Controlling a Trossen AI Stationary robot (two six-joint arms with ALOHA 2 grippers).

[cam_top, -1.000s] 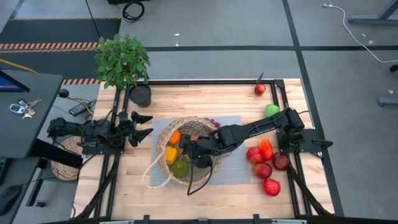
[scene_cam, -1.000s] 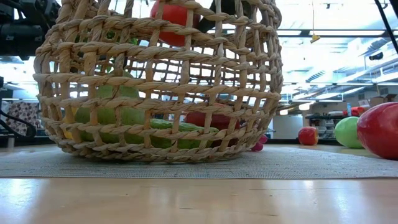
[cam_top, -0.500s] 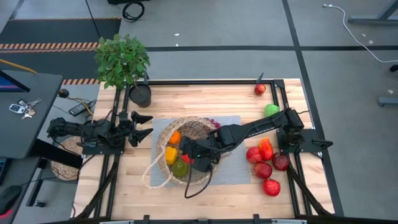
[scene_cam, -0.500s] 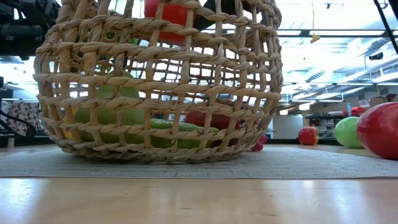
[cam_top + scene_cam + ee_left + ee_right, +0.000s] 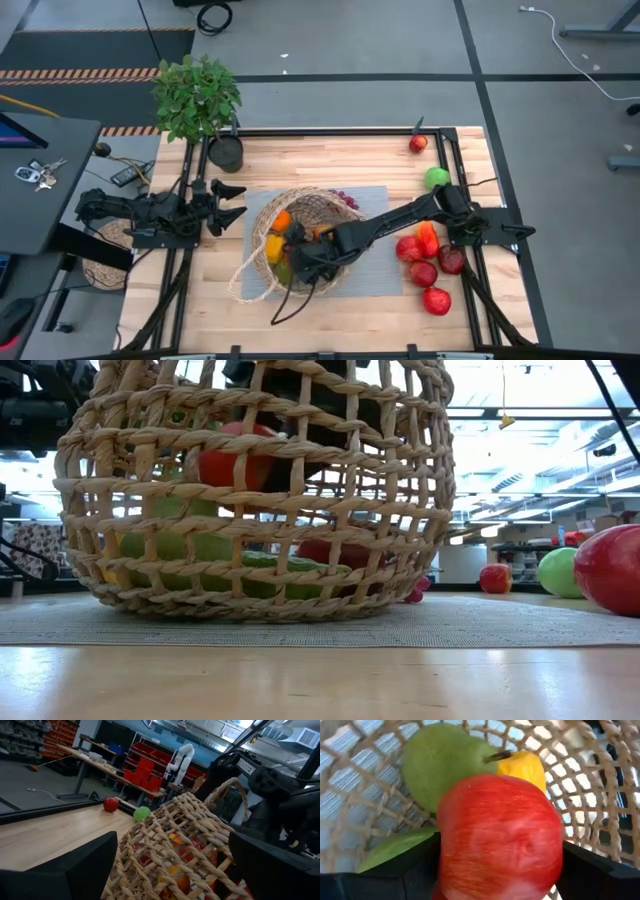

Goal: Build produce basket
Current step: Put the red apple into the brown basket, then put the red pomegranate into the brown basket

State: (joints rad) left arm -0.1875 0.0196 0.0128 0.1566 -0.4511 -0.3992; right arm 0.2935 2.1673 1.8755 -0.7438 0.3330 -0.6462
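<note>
Glossy round red apple [image 5: 500, 837] in right gripper [image 5: 298, 254], inside woven wicker basket [image 5: 400, 510].

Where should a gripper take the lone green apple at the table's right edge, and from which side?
Take the green apple across its round middle, coming straight down from above: it sits apart from other fruit on bare wood, though the right arm's base and the frame rail stand close beside it.

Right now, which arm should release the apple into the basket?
The right: its gripper is down inside the basket, shut on the red apple. The left gripper waits outside the basket, open.
</note>
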